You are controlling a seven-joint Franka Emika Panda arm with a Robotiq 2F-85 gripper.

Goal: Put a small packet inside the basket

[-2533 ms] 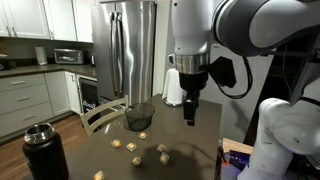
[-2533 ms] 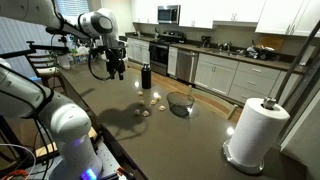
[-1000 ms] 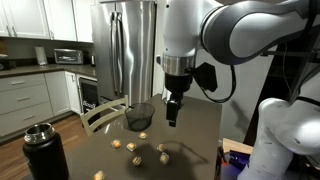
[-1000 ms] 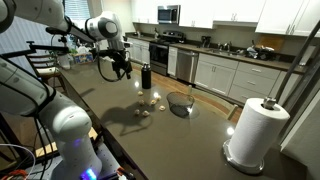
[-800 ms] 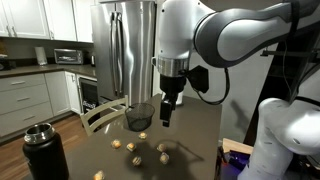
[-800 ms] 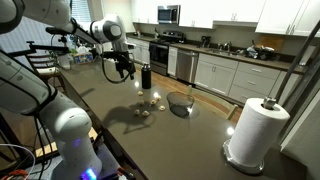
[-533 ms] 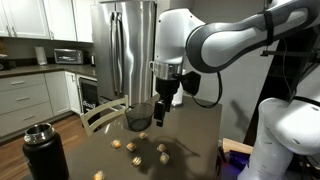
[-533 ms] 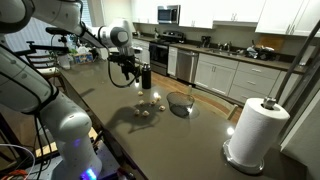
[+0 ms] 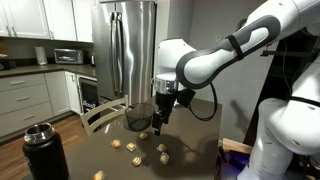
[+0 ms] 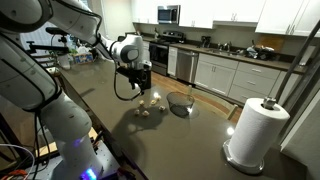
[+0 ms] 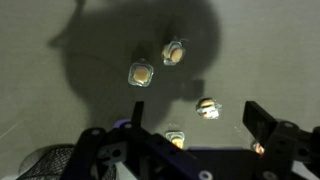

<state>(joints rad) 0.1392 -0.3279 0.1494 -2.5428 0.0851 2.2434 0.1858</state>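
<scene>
- One arm [image 9: 215,60] reaches over table [image 9: 190,140], wrist pointing down.
- Basket [image 9: 139,117] sits upright on table, just beside gripper [image 9: 157,120] at its 9 o'clock; shows at 7 o'clock corner in wrist view.
- Gripper jaws spread wide, nothing held, hanging above table.
- Several small packets [image 11: 141,73] lie loose on table, approx 12 o'clock of fingers [image 11: 268,128] in wrist view.
</scene>
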